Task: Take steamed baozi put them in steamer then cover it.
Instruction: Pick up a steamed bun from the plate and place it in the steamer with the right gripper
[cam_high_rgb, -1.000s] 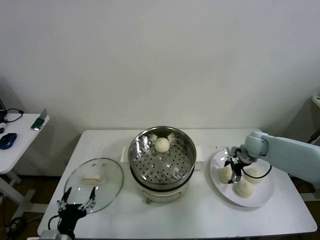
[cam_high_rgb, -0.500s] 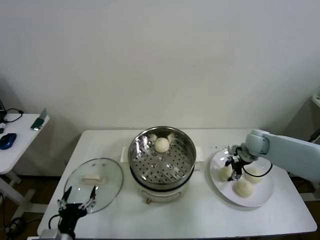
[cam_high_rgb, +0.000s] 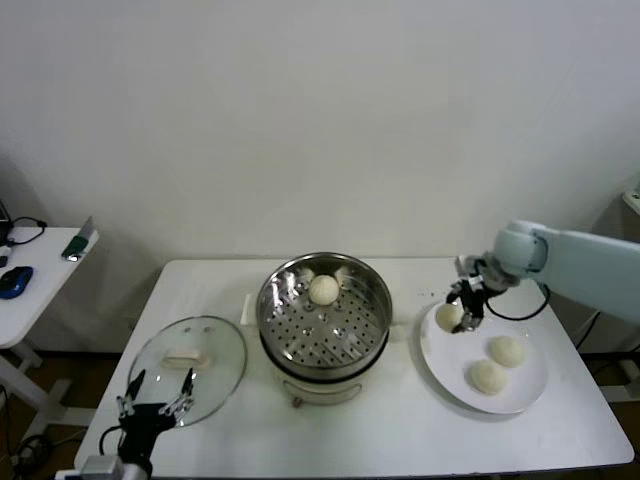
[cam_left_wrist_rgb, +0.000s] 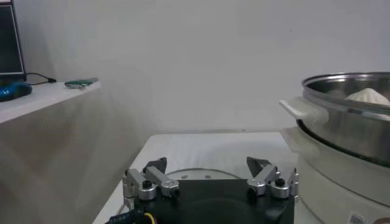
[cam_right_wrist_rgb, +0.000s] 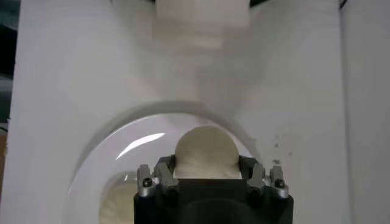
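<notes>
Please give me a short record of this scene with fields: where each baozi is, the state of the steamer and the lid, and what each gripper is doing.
baozi in steamer: one, at the far side of the basket
baozi held: one, lifted over the plate's near-steamer edge
baozi on plate: two
plate: white, to the right of the steamer
steamer: uncovered
cover: flat on the table, left of the steamer
right gripper: shut on the held baozi
left gripper: open, parked at the cover's near edge
</notes>
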